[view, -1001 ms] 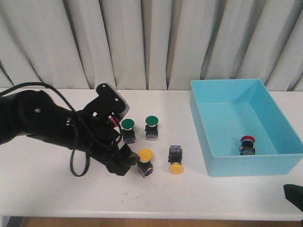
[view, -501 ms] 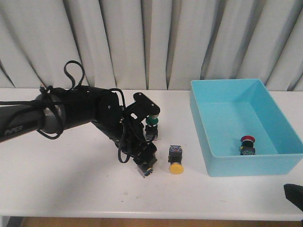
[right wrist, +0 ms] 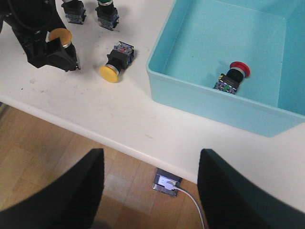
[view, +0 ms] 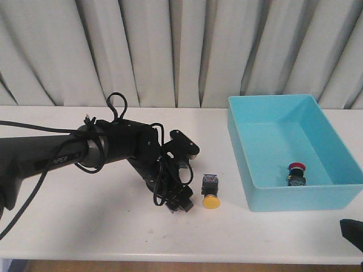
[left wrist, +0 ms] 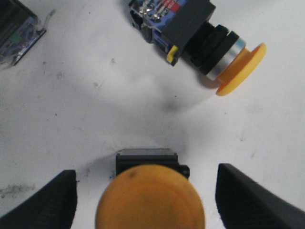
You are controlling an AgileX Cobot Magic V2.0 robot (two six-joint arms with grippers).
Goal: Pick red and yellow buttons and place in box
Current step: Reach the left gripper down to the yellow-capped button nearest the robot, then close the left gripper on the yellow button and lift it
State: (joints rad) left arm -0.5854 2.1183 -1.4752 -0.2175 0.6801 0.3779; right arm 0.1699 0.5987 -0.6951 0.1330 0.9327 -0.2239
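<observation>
Bright even light, soft shadows, slightly grainy frames

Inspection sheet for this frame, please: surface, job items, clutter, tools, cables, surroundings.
Surface: white table, faint scuffs.
Job's things: upright yellow button between the left tool's fingers; tipped yellow button lying beside it; red button upright in the box.
Clutter: two other buttons behind the yellow ones, caps cropped.
Grippers: left tool open, astride the upright yellow button, gaps on both sides; right tool open, empty, off the table's near edge.
Cables: black loops on the left arm; white lead from a floor socket.
Surroundings: curtain, wood floor.
</observation>
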